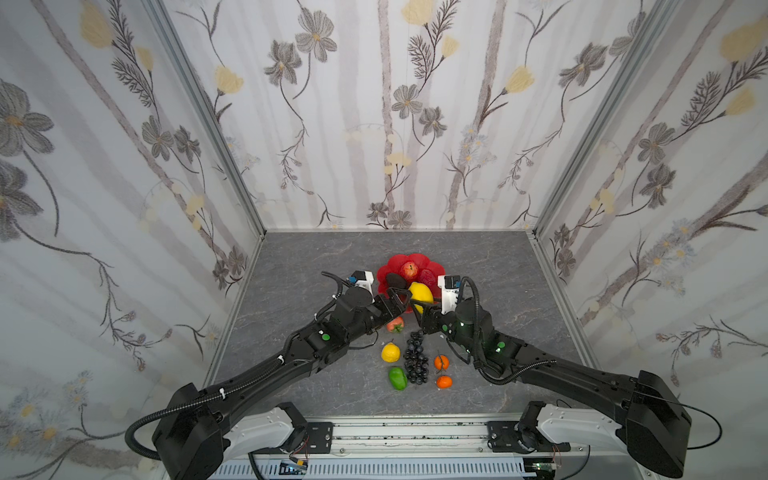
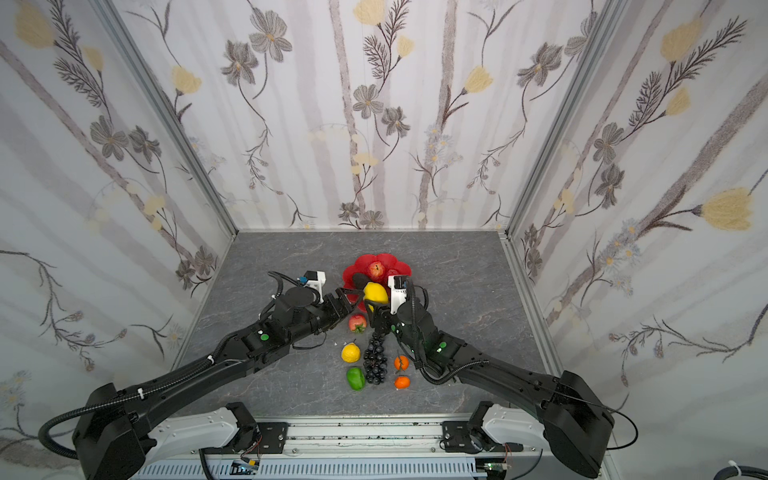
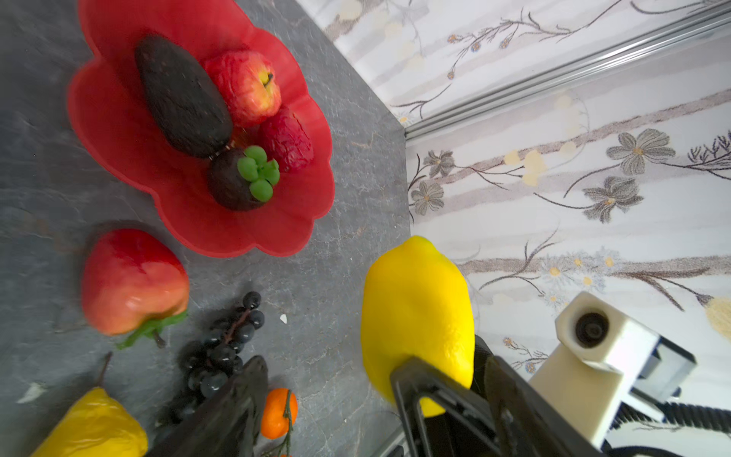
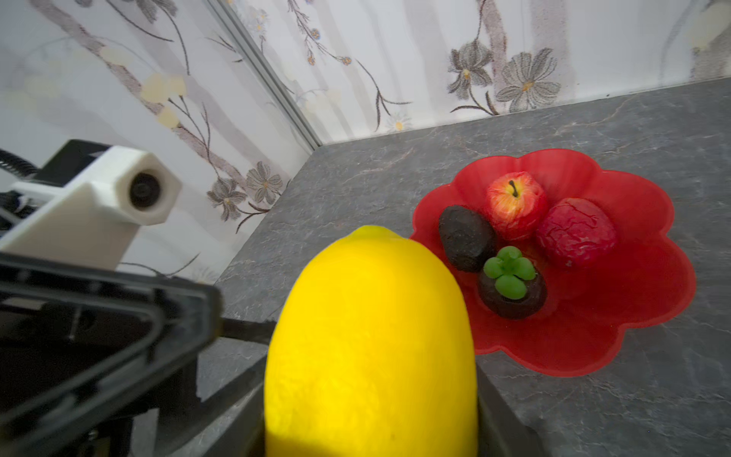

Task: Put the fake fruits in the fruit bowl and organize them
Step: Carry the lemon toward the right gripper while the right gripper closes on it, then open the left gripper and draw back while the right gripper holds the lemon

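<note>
The lemon [image 4: 372, 340] is off the tabletop [image 1: 316, 266], clamped at its blunt end in your right end effector [image 1: 420, 311]. The right wrist view shows a finger tight on each flank. Its long axis runs straight out from the jaws, with the pointed tip leading away from the wrist. In a top view that tip points toward about 12 o'clock, at the fruit bowl [image 1: 419, 258].

The lemon hangs over the bowl's near rim. The bowl's middle lies at about 11 o'clock from it, close by. Four fruits are crowded there: the avocado [image 4: 466, 237], the apple [image 4: 514, 203], a wrinkled dark red fruit [image 4: 575, 233] and the mangosteen [image 4: 512, 291], each touching a neighbour. The bare red floor [image 4: 613, 316] is on the bowl's right side, from about 3 to 5 o'clock of its centre. I judge that your drop should be a short push forward and down, not a long reach, and that laying the lemon along that right arc would fit it better than standing it on its tip.

Your left end effector [image 1: 400, 300] stands with its jaws apart and empty, just beside the lemon at 9 o'clock. It is the nearer one to the red pepper [image 1: 395, 324], which lies on the tabletop at about 7 o'clock from the lemon.
</note>
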`<state>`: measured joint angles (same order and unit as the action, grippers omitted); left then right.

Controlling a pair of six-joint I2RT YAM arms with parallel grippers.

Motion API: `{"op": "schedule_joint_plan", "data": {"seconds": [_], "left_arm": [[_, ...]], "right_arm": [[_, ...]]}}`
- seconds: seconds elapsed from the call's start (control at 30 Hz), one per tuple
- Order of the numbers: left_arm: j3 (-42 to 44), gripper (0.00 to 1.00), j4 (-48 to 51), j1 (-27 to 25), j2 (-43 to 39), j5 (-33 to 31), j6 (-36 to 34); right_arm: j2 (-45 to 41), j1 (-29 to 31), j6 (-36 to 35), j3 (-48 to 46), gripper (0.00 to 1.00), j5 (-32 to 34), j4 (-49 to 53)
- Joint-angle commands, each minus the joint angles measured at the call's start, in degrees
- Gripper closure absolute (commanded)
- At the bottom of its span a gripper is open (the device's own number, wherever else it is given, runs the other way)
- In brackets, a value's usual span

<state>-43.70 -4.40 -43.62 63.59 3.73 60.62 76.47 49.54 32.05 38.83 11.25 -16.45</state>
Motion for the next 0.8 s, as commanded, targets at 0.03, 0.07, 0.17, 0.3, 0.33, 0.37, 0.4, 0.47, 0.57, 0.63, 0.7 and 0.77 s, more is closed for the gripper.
{"op": "schedule_joint_plan", "data": {"seconds": [0.03, 0.07, 0.17, 0.3, 0.33, 0.37, 0.4, 0.47, 0.57, 0.63, 0.7, 0.77], "left_arm": [[1.8, 0.09, 7.0, 4.1, -5.0, -3.4, -9.8], [2.0, 0.09, 8.6, 4.4, -6.3, -4.7, -12.9], [3.9, 0.09, 12.6, 4.5, -9.7, -11.5, -19.9], [8.3, 0.08, 14.2, 4.6, -14.5, -17.9, -26.0], [9.5, 0.08, 14.3, 4.6, -15.7, -19.4, -27.3], [10.8, 0.08, 14.3, 4.5, -16.9, -20.7, -28.3], [12.0, 0.08, 14.0, 4.5, -17.9, -22.0, -29.0], [15.5, 0.07, 11.1, 4.6, -19.6, -24.1, -31.0], [18.7, 0.07, 8.5, 4.7, -20.7, -25.5, -34.4], [19.6, 0.06, 7.9, 4.7, -20.9, -25.9, -37.0], [19.9, 0.06, 7.7, 4.8, -20.9, -26.0, -38.7], [20.7, 0.06, 6.4, 4.8, -20.9, -25.7, -38.9]], "right_arm": [[1.6, -4.3, -0.3, 3.8, 0.50, -1.2, 11.3], [2.1, -6.2, -0.5, 4.7, 0.51, -1.9, 13.3], [3.9, -9.0, -1.8, 7.5, 0.50, -2.1, 18.2], [7.9, -11.1, -4.8, 13.5, 0.49, -2.2, 25.6], [9.1, -11.6, -5.3, 15.2, 0.49, -2.0, 27.6], [10.2, -12.1, -5.7, 17.2, 0.49, -2.0, 29.0], [11.1, -12.6, -6.0, 18.1, 0.49, -2.2, 29.7], [13.2, -13.5, -6.5, 19.9, 0.49, -3.3, 30.9], [17.0, -15.0, -7.2, 23.5, 0.51, -5.2, 33.4], [19.2, -15.8, -7.7, 25.7, 0.51, -6.6, 35.0], [21.1, -16.4, -8.0, 27.5, 0.51, -7.3, 36.4], [22.8, -17.1, -8.3, 29.3, 0.51, -8.1, 37.8]]}}
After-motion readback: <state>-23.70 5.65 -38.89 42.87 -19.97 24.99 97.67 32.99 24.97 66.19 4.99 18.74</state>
